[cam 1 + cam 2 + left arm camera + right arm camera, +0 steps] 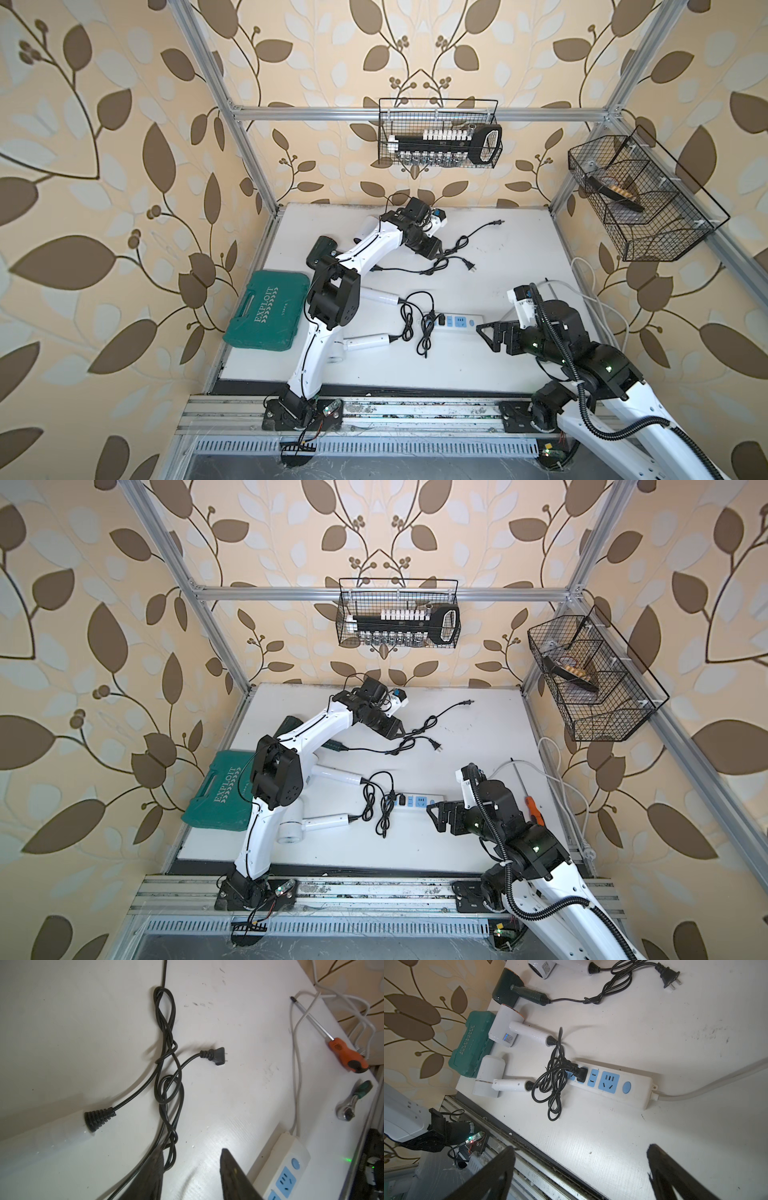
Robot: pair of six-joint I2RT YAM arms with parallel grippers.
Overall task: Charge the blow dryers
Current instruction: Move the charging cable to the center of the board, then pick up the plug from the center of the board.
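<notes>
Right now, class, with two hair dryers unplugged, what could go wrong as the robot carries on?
1. The loose black cords lie looped over each other; pulling one plug may drag the other along.
2. Nothing holds the power strip; the right fingers hang open, clear of it, so pushing a plug in could slide it.

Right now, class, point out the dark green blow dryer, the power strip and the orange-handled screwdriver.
dark green blow dryer (pixel 506 988): right wrist view, on its head.
power strip (pixel 640 1087): right wrist view, on white casing near its cable.
orange-handled screwdriver (pixel 342 1051): left wrist view, on the handle.
</notes>
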